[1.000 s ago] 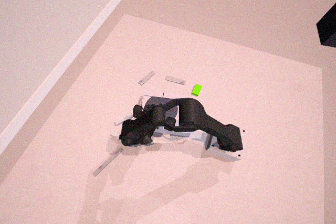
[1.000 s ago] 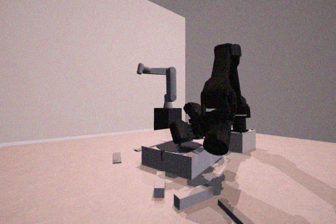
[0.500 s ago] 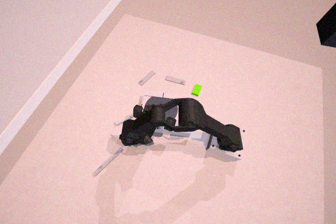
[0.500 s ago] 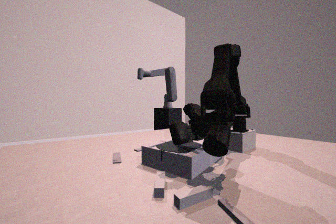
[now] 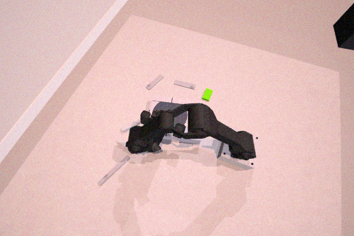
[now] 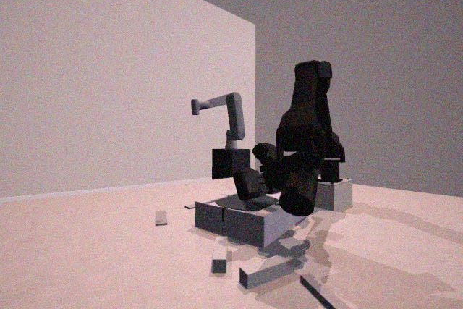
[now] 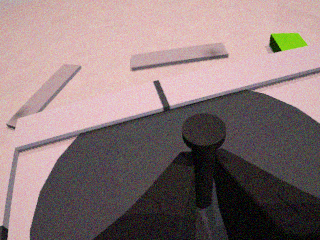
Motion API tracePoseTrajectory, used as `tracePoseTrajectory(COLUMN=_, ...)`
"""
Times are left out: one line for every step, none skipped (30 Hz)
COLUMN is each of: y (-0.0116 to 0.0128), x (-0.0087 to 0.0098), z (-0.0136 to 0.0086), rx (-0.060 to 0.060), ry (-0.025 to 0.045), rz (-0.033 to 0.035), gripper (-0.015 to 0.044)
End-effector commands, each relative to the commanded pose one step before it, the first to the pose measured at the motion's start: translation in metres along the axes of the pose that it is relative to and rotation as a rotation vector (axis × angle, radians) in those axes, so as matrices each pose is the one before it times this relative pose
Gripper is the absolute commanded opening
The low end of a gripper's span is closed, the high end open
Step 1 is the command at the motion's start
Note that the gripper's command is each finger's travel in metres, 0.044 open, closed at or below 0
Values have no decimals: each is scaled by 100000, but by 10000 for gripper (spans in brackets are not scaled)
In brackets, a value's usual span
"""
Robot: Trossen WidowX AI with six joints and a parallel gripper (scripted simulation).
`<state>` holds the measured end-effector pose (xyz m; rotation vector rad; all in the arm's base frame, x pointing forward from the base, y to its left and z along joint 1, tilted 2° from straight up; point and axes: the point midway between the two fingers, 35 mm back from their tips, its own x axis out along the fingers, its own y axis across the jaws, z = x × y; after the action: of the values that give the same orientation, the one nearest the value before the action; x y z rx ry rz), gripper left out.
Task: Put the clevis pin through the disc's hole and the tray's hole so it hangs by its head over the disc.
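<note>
Showing only in the wrist view, the pin [image 7: 203, 132] is clamped head-up in the claw [image 7: 202, 162] over the disc [image 5: 180, 118] [image 6: 247, 202] [image 7: 125, 170]. The top view alone reveals the surface's [image 5: 257, 90] far left corner, well beyond the tray [image 5: 150, 105] [image 6: 243, 225] [image 7: 90, 117].

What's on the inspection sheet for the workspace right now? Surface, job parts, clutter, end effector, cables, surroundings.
Surface: pale pinkish tabletop with arm shadows across it.
Tray: on the table, a dark slot in one side.
Disc: in the tray; its hole can't be made out.
Pin: head up, over the disc, shank not visibly through it.
Clutter: green block and several loose grey bars around the tray.
End effector: shut on the pin.
Cables: nothing seen.
Surroundings: plain walls; a second, grey arm on a black box in the background.
</note>
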<state>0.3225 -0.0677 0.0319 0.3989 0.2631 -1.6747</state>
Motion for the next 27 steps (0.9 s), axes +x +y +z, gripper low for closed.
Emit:
tracePoseTrajectory(y=6, x=-14, z=16, rx=54, ry=15, rz=15, gripper=0)
tracePoseTrajectory(y=0, x=0, z=0, rx=0, ry=0, rz=0, gripper=26)
tracePoseTrajectory(y=0, x=0, z=0, rx=0, ry=0, rz=0, gripper=53)
tracePoseTrajectory(y=0, x=0, z=0, rx=0, ry=0, rz=0, gripper=79)
tracePoseTrajectory(y=0, x=0, z=0, rx=0, ry=0, rz=0, gripper=105)
tracePoseTrajectory(y=0, x=0, z=0, rx=0, ry=0, rz=0, gripper=131)
tracePoseTrajectory(y=0, x=0, z=0, rx=0, ry=0, rz=0, gripper=157)
tracePoseTrajectory(y=0, x=0, z=0, rx=0, ry=0, rz=0, gripper=160)
tracePoseTrajectory(y=0, x=0, z=0, rx=0, ry=0, rz=0, gripper=160)
tracePoseTrajectory(y=0, x=0, z=0, rx=0, ry=0, rz=0, gripper=160)
tracePoseTrajectory(y=0, x=0, z=0, rx=0, ry=0, rz=0, gripper=160)
tracePoseTrajectory(y=0, x=-64, z=132, rx=-191, ry=-153, rz=19, gripper=160)
tracePoseTrajectory(y=4, x=-156, z=324, rx=-197, ry=-158, rz=19, gripper=160)
tracePoseTrajectory(y=6, x=-206, z=431, rx=-177, ry=-142, rz=18, gripper=160)
tracePoseTrajectory(y=0, x=-233, z=493, rx=-202, ry=-162, rz=21, gripper=160)
tracePoseTrajectory(y=-2, x=-98, z=210, rx=-86, ry=-69, rz=9, gripper=160)
tracePoseTrajectory(y=0, x=0, z=0, rx=0, ry=0, rz=0, gripper=160)
tracePoseTrajectory(y=0, x=0, z=0, rx=0, ry=0, rz=0, gripper=160)
tracePoseTrajectory(y=0, x=0, z=0, rx=0, ry=0, rz=0, gripper=160)
tracePoseTrajectory(y=0, x=0, z=0, rx=0, ry=0, rz=0, gripper=160)
tracePoseTrajectory(y=0, x=0, z=0, rx=0, ry=0, rz=0, gripper=160)
tracePoseTrajectory(y=0, x=0, z=0, rx=0, ry=0, rz=0, gripper=160)
tracePoseTrajectory(y=0, x=0, z=0, rx=0, ry=0, rz=0, gripper=160)
tracePoseTrajectory(y=0, x=0, z=0, rx=0, ry=0, rz=0, gripper=160)
tracePoseTrajectory(y=0, x=0, z=0, rx=0, ry=0, rz=0, gripper=160)
tracePoseTrajectory(y=0, x=0, z=0, rx=0, ry=0, rz=0, gripper=160)
tracePoseTrajectory(y=0, x=0, z=0, rx=0, ry=0, rz=0, gripper=160)
